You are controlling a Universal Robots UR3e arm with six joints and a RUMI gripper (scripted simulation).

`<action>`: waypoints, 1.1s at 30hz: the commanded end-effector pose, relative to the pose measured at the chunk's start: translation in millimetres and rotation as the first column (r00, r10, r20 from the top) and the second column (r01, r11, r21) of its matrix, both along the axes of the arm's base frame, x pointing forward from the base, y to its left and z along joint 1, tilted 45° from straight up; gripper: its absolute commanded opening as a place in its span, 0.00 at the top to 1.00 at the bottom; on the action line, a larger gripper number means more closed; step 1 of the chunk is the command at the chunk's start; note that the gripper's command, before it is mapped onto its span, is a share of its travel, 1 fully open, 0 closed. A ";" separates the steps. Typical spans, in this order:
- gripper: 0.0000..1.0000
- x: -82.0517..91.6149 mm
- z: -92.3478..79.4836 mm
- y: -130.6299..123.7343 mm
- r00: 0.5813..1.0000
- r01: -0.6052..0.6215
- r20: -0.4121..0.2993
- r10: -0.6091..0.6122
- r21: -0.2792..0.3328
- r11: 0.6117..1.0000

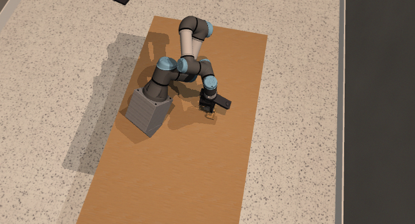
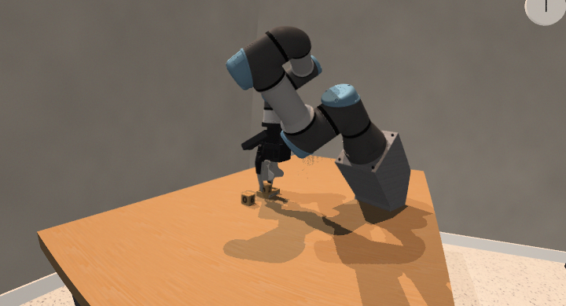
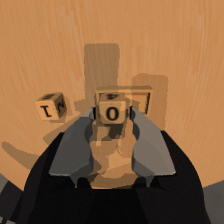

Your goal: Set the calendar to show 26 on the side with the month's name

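Observation:
A wooden cube (image 2: pixel 266 188) (image 3: pixel 112 114) stands at the left part of the calendar tray (image 2: pixel 273 193) (image 3: pixel 136 90) in the wrist view, with a 0 on its top face. The tray's right part shows no cube. The second cube (image 2: pixel 248 198) (image 3: pixel 51 107) lies outside the tray, to its left in the wrist view; it has a 1-like mark on top and shows 0 and 6 in the exterior view. My gripper (image 2: pixel 266 185) (image 3: pixel 112 107) is slightly open around the cube at the tray, with a narrow gap on each side. The month's name and the cube's underside are hidden.
The wooden table (image 1: pixel 180 175) (image 2: pixel 158 240) carries the robot's grey base block (image 1: pixel 146 113) (image 2: pixel 380 177), on the other side of the arm from the loose cube. The loose cube stands close beside the gripper's fingers.

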State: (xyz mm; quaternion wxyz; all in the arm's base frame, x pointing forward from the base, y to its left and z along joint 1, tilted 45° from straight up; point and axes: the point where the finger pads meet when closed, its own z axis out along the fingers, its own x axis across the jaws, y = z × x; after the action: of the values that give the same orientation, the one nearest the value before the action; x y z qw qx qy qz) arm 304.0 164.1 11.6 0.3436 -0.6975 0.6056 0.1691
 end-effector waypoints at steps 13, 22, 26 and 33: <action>0.71 0.2 1.3 -1.6 1.000 0.001 0.001 -0.001 -0.001 1.000; 0.71 -1.2 7.0 -7.0 1.000 0.001 0.001 -0.001 -0.001 1.000; 0.71 -2.7 12.8 -12.7 1.000 0.001 0.001 -0.001 -0.001 1.000; 0.71 -6.4 27.0 -26.5 1.000 0.001 0.001 -0.001 -0.001 1.000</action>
State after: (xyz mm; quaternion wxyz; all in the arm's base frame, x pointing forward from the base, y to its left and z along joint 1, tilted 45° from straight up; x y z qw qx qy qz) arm 300.5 147.0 28.5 0.3426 -0.6977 0.6060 0.1688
